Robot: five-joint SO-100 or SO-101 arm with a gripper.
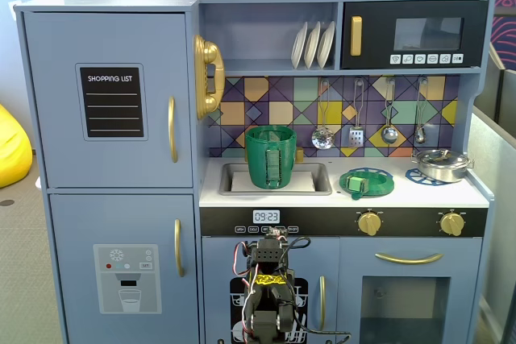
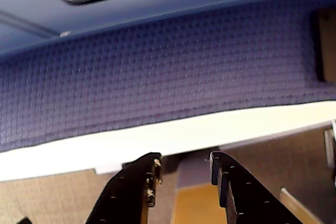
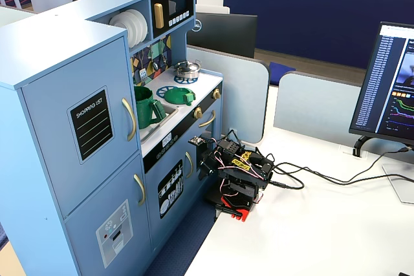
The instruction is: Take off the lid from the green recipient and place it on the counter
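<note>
Lid (image 1: 367,182): we see the green disc lying flat on the counter (image 1: 322,196), over the left burner ring in a fixed view, its square knob up; in the other fixed view it shows at (image 3: 178,95), between the recipient and the steel pot.
Recipient (image 1: 271,156): we find it upright in the sink (image 1: 242,180), open at the top, its ribbed panel facing the camera; also visible at (image 3: 147,108). It stands apart from the lid, to the lid's left in that front view.
Pot (image 1: 442,164): we see it on the right burner ring, well apart from the lid.
Arm (image 3: 237,176): we see it folded low on the white table (image 3: 323,224), in front of the kitchen's lower doors and below counter height, touching none of the task's things. In the front fixed view its wired body shows at (image 1: 269,288).
Gripper (image 2: 185,170): in the wrist view we see 2 black fingers (image 2: 137,187) apart, with an open gap and nothing between them. Behind them we make out blue textured fabric, a white edge and floor.
Kitchen extras: we count 3 white plates (image 1: 313,44) in the rack, a microwave (image 1: 415,35) beside them, and utensils (image 1: 356,114) hanging on the tiled wall.
Monitor (image 3: 393,88): it stands lit at the table's right edge.
</note>
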